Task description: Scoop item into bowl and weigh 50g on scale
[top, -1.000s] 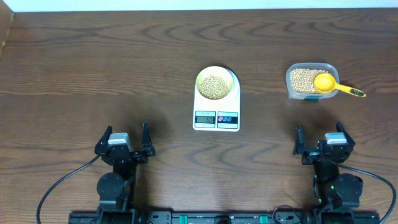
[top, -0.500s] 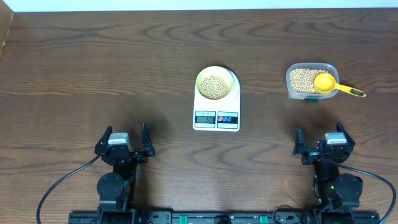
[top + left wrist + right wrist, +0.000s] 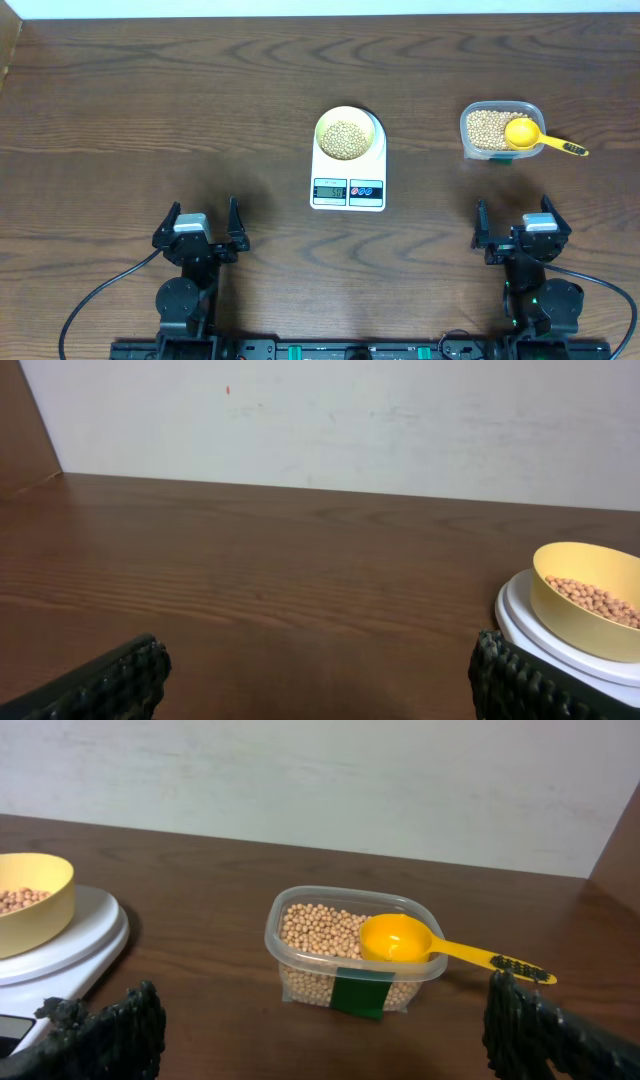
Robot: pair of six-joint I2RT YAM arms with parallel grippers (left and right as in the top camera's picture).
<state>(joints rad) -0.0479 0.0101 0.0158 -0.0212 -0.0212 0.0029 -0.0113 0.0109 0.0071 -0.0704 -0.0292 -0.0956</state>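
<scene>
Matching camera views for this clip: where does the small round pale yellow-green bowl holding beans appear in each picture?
Overhead: small round pale yellow-green bowl, upper centre, on the white digital kitchen scale.
Left wrist: bowl at the right edge.
Right wrist: bowl at the left edge, cut off.
Shared landmark: the scale beneath it.

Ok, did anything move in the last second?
Nothing visibly changed. The left gripper and right gripper stay open and empty at the front; the beans in the bowl on the scale and the scoop in the container are as before.
</scene>
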